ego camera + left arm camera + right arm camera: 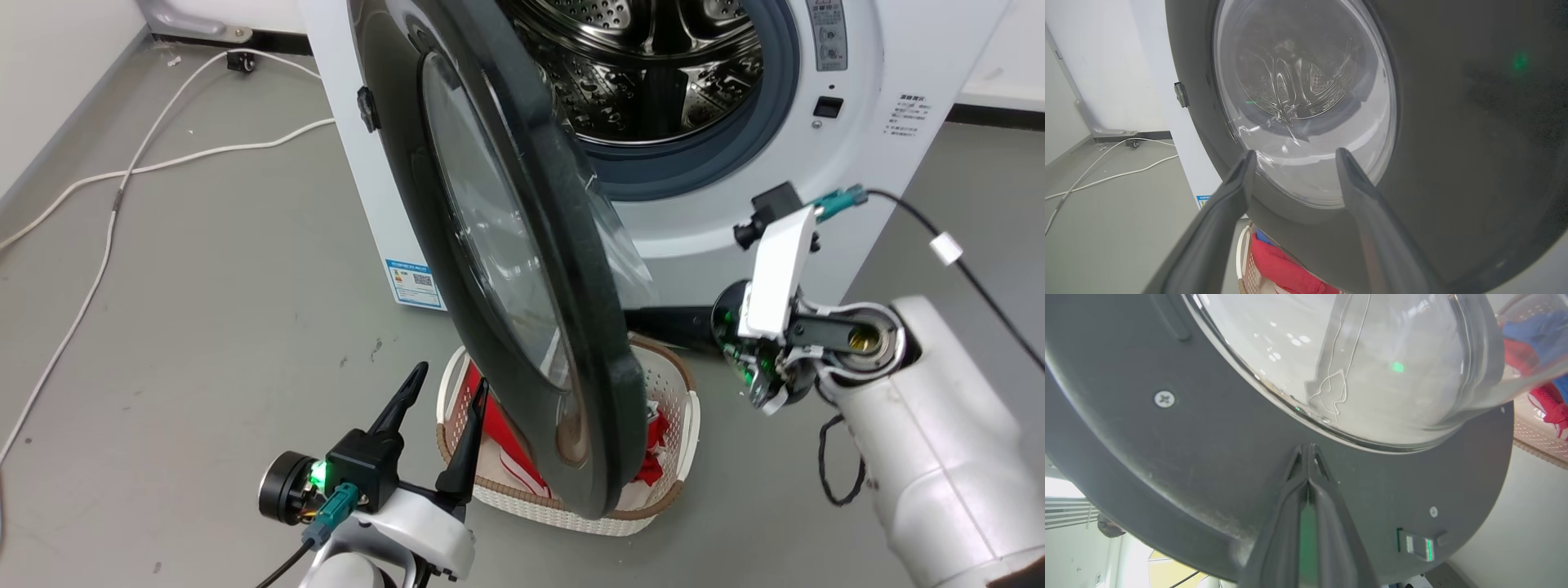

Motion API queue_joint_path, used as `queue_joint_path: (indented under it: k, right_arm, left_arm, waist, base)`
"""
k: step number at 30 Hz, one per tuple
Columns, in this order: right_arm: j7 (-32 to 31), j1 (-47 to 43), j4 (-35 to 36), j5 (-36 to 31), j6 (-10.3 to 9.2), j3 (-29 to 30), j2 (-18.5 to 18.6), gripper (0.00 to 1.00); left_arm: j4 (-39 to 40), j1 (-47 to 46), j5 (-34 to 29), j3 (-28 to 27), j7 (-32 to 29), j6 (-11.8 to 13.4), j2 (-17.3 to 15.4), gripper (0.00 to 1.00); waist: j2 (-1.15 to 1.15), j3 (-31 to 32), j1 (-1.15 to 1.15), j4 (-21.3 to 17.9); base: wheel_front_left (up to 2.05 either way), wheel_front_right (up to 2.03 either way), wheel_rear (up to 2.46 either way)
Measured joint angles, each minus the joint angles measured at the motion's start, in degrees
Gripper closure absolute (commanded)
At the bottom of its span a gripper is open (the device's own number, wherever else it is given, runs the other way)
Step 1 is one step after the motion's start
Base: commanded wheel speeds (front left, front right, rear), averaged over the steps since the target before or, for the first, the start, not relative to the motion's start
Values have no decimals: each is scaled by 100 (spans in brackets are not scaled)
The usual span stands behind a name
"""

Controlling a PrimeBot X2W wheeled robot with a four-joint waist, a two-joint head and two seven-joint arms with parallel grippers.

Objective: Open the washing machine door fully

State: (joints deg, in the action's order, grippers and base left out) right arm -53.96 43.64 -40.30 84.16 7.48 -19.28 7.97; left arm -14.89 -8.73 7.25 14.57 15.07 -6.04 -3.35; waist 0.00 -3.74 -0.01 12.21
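While one door (490, 245) stands ajar, left gripper (451, 377) spread, right gripper (1308, 454) clenched

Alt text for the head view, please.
The glossy black washing machine door stands partly open, edge-on before the white washing machine and its steel drum. The open left gripper is beside its outer face; the right gripper reaches behind its lower edge. A white laundry basket with red cloth sits beneath.
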Motion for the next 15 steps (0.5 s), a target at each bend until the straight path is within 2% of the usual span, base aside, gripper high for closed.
queue_joint_path:
  k: [10, 15]
  right_arm:
    - [569, -725, 387, 152, 0, 371, -133, 100]
    - [1202, -1139, 703, 214, 0, 770, -144, 100]
  left_arm:
    - [-69, 125, 7, -20, 0, -27, -8, 0]
    - [-101, 179, 42, -41, 0, -35, -22, 0]
  waist:
    - [0, 198, 0, -26]
    - [0, 318, 0, -123]
  base:
    - [0, 0, 0]
    - [0, 0, 0]
